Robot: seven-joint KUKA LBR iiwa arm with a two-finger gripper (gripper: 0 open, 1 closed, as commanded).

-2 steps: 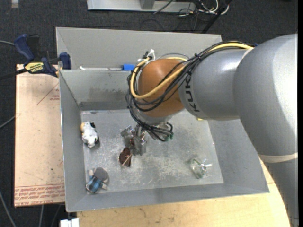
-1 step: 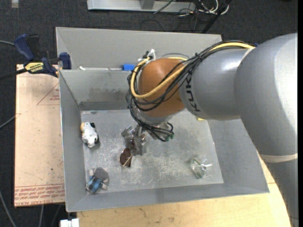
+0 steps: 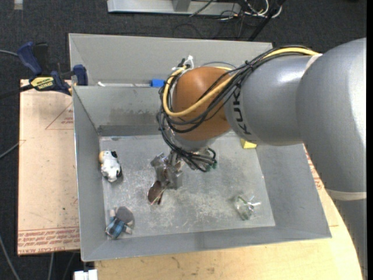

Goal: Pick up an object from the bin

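The grey arm comes in from the right and bends down into the bin; on its side you can read the black letters "KU", and the rest of the word is hidden behind the cables; the cables are yellow and black and loop over a round orange cover on the wrist; under the cover the gripper points down, low over the middle of the bin floor; it looks dark and crowded there, so I cannot tell if the gripper is open or closed; a small brown thing lies on the floor just in front of the gripper, near the middle of the bin and a bit to the left; it is long and dark, and its top end is right at the gripper's tip; I cannot tell if the gripper has hold of it; a white toy with black spots lies near the left wall, well apart from the gripper; a blue thing with a grey part lies in the front left corner; a clear thing lies at the front right; a yellow bit peeks out under the arm by the right wall; the floor is grey and scratched.
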